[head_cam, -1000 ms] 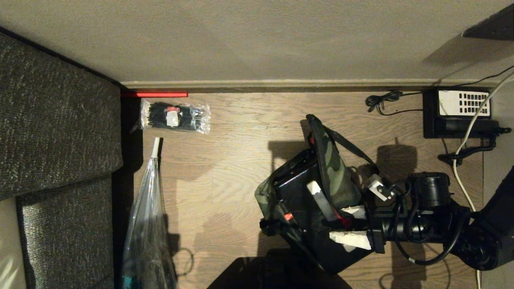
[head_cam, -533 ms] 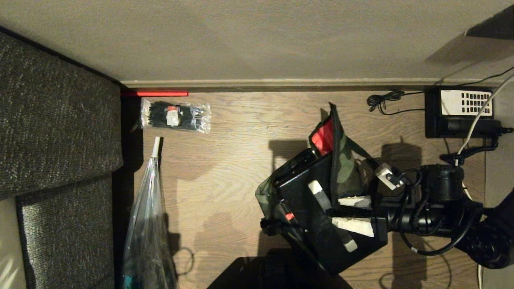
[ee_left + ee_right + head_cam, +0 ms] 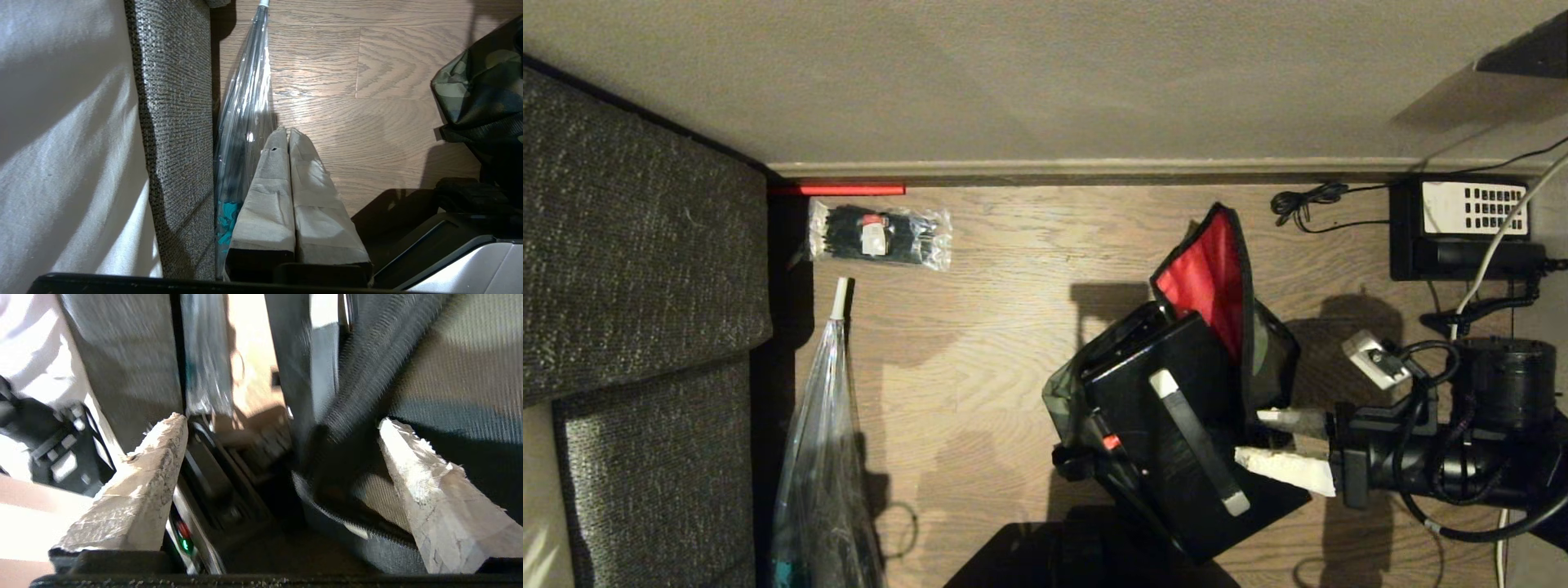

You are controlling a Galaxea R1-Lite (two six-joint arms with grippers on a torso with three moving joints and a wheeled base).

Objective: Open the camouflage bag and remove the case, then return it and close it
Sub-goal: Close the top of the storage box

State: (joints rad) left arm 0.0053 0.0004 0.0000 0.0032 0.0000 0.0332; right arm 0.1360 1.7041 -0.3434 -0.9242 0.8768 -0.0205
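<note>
Since a second before, the right gripper [image 3: 1267,439] had drawn back, jaws wide and empty, letting the camouflage bag [image 3: 1262,351] flap fall open. The case [image 3: 1168,416] stood in it, its long handle running diagonally.

Dim, warm room light over the wooden floor [image 3: 980,343] in the head view, and hard shadows fall toward eleven o'clock from the camouflage bag [image 3: 1270,359], so the source sits low at about five o'clock. The red lining catches it and glows, the brightest colour here. A dark wedge fills the six o'clock edge. The clear plastic bag [image 3: 821,457] throws soft glints. In the left wrist view, slanting bands of light cross the pale cushion [image 3: 61,143] at nine o'clock, and the floor shows a mild sheen. The right wrist view is smeared with motion blur, blown out at nine o'clock, only the taped fingers [image 3: 139,490] fairly crisp.
</note>
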